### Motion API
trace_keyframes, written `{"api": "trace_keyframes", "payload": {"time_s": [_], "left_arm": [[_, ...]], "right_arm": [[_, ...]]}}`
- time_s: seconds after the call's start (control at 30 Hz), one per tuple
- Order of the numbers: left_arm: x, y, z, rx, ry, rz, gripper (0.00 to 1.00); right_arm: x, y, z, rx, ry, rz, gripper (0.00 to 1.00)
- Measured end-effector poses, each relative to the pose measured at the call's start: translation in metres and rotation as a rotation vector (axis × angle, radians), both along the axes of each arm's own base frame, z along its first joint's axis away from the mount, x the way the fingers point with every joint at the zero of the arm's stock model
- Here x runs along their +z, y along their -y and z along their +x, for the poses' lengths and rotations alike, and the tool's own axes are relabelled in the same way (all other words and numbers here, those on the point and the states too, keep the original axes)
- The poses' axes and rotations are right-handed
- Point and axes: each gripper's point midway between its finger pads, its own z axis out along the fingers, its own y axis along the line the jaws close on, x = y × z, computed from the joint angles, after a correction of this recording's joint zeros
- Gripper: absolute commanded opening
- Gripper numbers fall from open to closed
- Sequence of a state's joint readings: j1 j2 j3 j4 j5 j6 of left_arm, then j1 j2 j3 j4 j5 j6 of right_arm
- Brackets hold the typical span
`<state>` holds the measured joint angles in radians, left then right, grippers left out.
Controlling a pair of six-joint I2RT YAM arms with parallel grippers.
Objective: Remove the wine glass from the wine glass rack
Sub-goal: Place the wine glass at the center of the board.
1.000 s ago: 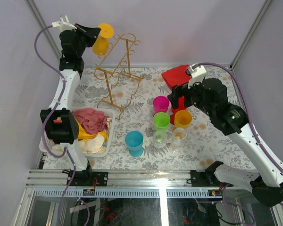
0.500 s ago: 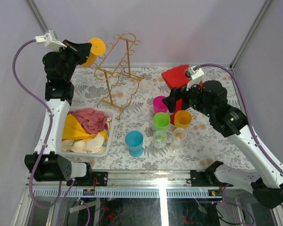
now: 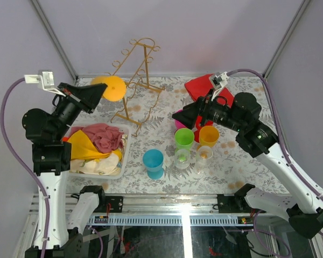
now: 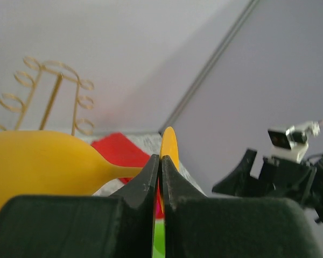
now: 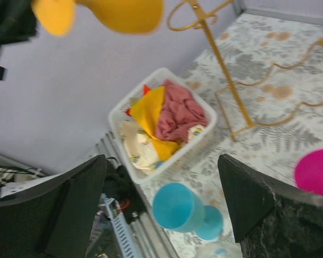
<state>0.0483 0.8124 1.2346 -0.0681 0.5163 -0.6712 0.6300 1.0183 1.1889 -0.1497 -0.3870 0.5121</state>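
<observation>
yellow wine glass (image 3: pixel 114 87), stem pinched in left tool (image 4: pixel 160 161), just beside gold rack (image 5: pixel 223 64); right tool (image 3: pixel 178 115) wide

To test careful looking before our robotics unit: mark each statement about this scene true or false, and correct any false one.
1. The yellow wine glass hangs on the gold rack. False: the left claw pinches it by the stem, clear of the rack.
2. The right claw is open and holds nothing. True.
3. The white basket holds cloths. True.
4. The blue cup sits inside the basket. False: it stands on the table, beside the basket.
</observation>
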Motion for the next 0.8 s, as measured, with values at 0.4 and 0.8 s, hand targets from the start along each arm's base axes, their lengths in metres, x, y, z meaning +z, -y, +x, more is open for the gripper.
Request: {"api": "trace_keyframes", "payload": {"time_s": [0.4, 0.8], "left_arm": [[-0.055, 0.038, -0.052, -0.280, -0.173, 0.006, 0.00], [-0.088, 0.064, -0.068, -0.506, -0.285, -0.012, 0.00]], "right_arm": [[0.009, -0.037, -0.018, 0.218, -0.155, 0.157, 0.85], [-0.010, -0.093, -0.042, 0.379, -0.244, 0.115, 0.73]]}}
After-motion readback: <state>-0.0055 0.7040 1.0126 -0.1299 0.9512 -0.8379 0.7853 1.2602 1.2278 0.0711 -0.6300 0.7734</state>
